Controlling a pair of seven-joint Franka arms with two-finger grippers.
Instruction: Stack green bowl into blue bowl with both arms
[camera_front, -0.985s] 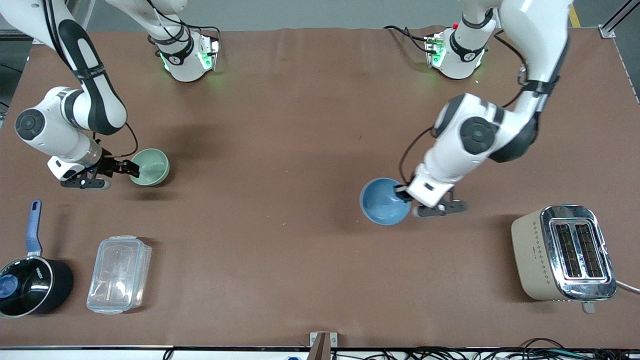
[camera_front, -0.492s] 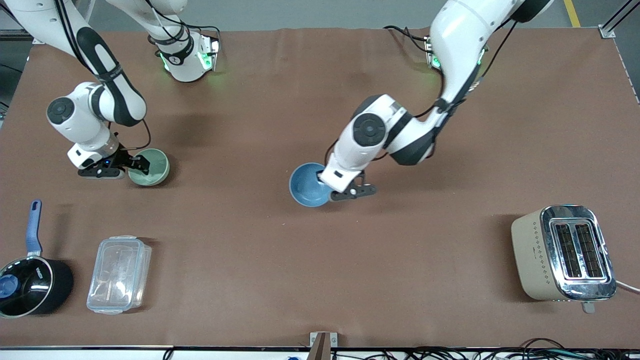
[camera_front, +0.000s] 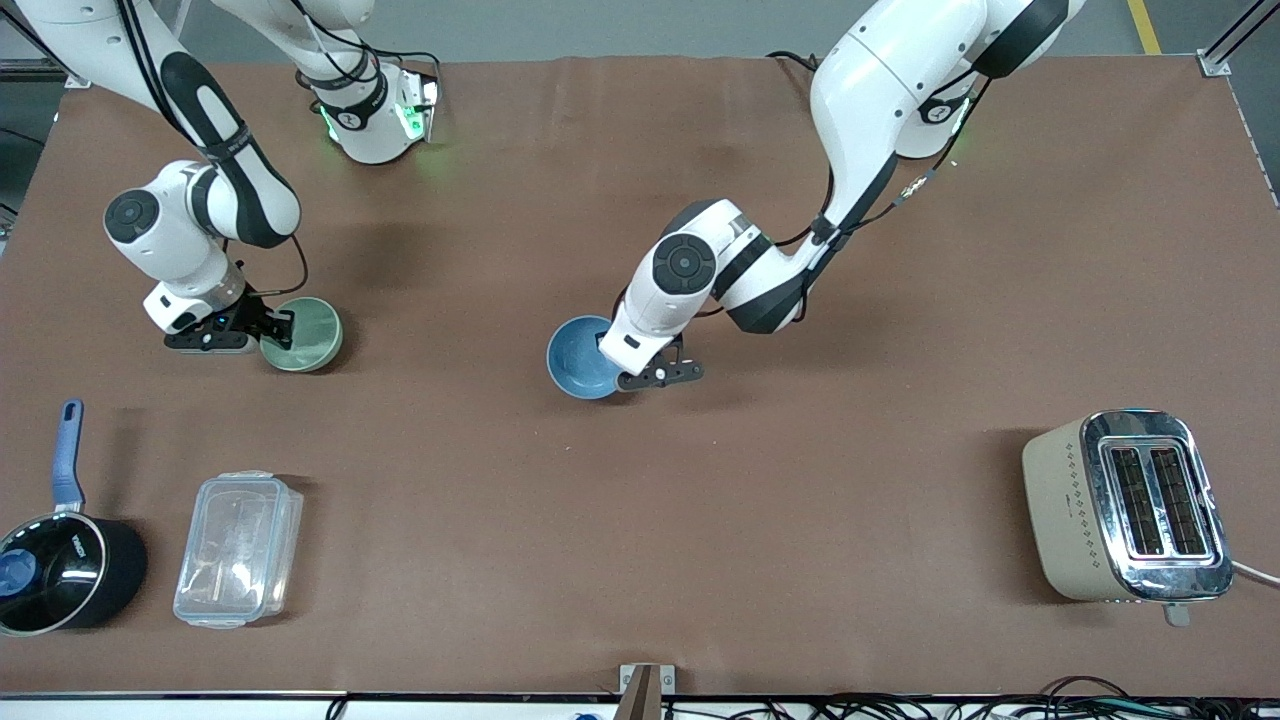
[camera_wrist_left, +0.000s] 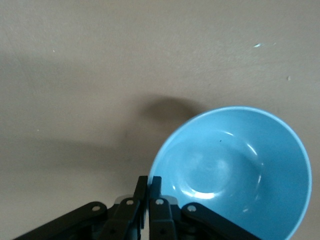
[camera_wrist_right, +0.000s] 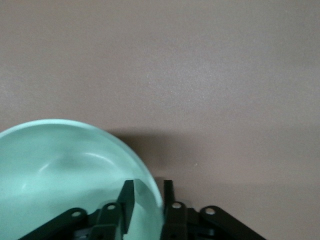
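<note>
The blue bowl (camera_front: 578, 356) is held by its rim in my left gripper (camera_front: 612, 374) over the middle of the table. In the left wrist view the fingers (camera_wrist_left: 156, 186) are pinched on the rim of the blue bowl (camera_wrist_left: 235, 170), whose shadow lies apart on the table. The green bowl (camera_front: 304, 338) sits on the table toward the right arm's end. My right gripper (camera_front: 280, 326) is at its rim. In the right wrist view one finger (camera_wrist_right: 127, 200) is inside the green bowl (camera_wrist_right: 60, 170) and the other outside, with a gap around the rim.
A black saucepan (camera_front: 62, 574) with a blue handle and a clear plastic container (camera_front: 238, 548) stand nearer the front camera than the green bowl. A toaster (camera_front: 1125, 505) stands toward the left arm's end, near the front edge.
My left arm has carried the blue bowl toward the right arm's end, to the table's middle. My right gripper has moved onto the green bowl's rim; the green bowl has stayed in place.
</note>
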